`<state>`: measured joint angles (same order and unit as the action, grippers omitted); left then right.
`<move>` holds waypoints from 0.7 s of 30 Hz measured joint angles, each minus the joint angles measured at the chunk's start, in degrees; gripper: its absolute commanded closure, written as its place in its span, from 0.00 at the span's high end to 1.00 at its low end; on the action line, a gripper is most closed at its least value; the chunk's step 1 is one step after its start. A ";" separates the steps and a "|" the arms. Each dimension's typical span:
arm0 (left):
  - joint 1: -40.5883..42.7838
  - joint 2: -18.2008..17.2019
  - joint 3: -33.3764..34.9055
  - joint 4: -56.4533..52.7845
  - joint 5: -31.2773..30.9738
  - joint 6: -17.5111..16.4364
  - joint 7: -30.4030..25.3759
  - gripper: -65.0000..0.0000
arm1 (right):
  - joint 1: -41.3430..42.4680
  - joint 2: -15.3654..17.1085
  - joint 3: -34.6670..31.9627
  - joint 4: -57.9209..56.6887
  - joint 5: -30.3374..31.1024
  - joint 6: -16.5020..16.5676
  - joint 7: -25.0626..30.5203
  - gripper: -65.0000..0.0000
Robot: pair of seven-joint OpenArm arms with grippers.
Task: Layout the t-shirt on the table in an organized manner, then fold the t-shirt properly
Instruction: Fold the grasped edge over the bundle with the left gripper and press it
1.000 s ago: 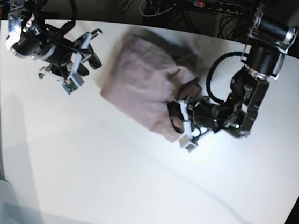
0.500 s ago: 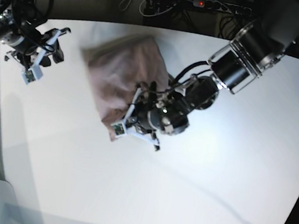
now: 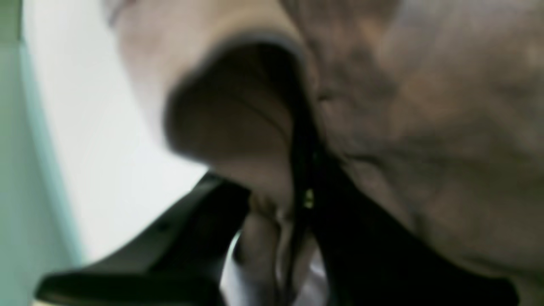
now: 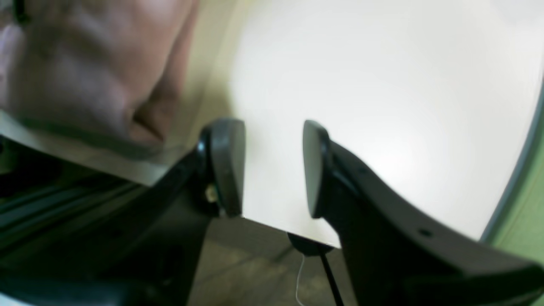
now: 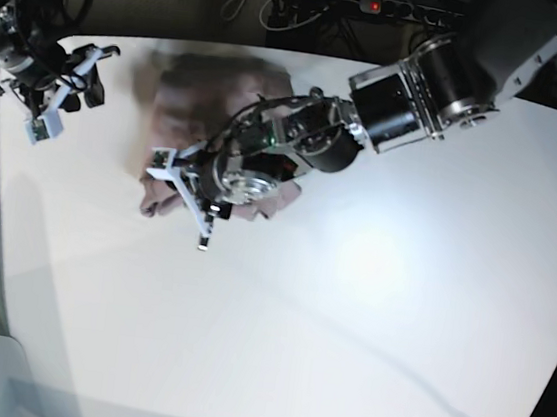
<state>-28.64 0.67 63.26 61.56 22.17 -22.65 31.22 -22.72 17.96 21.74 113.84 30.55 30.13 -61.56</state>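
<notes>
Broadly, desk (image 5: 364, 339): wide white top, mostly bare; there is plenty of room toward the near side to spread the garment flat.
T-shirt (image 5: 205, 100): mauve, bunched in a heap near the far left part of the desk in the base view, under and beside the left arm; not laid out yet.
Left tool (image 3: 293, 212): clenched on a fold of the t-shirt, with cloth pinched between the dark fingers in the left wrist view.
Right tool (image 4: 272, 170): released, pads apart with only desk showing between them, hanging near the desk's far left corner, apart from the cloth.
Doing it well: I judge the right tool should take an opposite edge so the two can draw the shirt taut, low over the desk.
Hard to tell: which part of the shirt is pinched; collar, sleeves and hem are lost in blur and under the arm.
</notes>
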 measured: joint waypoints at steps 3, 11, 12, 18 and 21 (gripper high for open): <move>0.02 0.13 1.03 0.04 3.32 0.09 -0.07 0.01 | -1.01 0.00 0.00 0.00 -0.02 0.00 0.04 0.36; 0.15 0.13 1.09 0.04 7.26 -0.28 -0.74 0.01 | -1.29 0.00 0.02 0.00 -0.04 0.00 0.00 0.36; 0.22 0.15 1.09 0.04 7.93 -0.31 -0.83 0.01 | -1.27 -0.02 0.02 0.00 -0.04 0.00 -0.02 0.36; -0.57 0.39 0.59 0.42 9.77 -8.24 -0.35 0.30 | -1.27 -0.02 0.02 0.00 -0.04 0.00 0.02 0.36; -1.29 0.46 0.55 0.83 9.97 -8.24 0.39 0.44 | -1.27 -0.02 0.00 0.00 -0.04 0.00 0.02 0.36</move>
<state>-29.93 1.13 63.81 62.39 32.14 -30.89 31.62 -23.99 17.93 21.74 113.84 30.50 30.13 -61.54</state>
